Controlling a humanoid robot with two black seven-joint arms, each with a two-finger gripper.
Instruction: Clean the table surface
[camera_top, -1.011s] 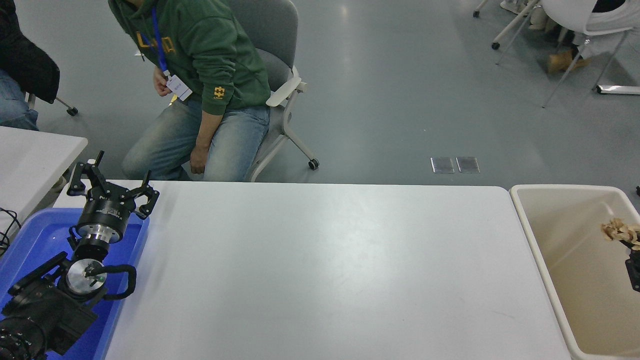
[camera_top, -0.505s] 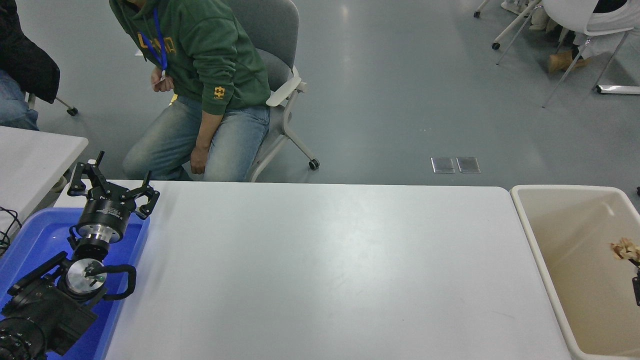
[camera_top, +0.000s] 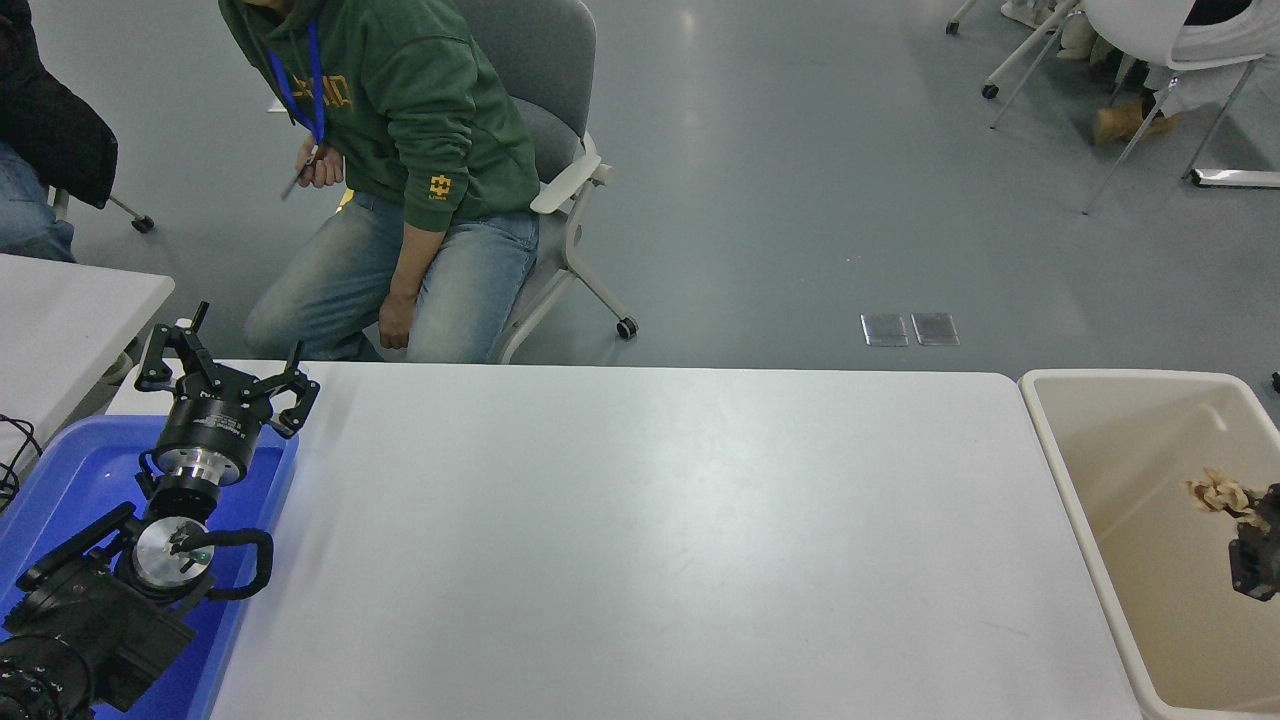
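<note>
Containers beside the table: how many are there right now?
2. A blue tray at the table surface's left end, under the parked left hand; a beige bin off its right end.

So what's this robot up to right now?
It is tidying a white table. Its right gripper, at the picture's right edge, holds a crumpled tan scrap over a beige bin beside the table. Its left gripper is parked, fingers spread, over a blue tray. A person in a green hoodie sits on the far side.

Bare table surface (camera_top: 640, 540) (blue tray (camera_top: 60, 480) leftward)
</note>
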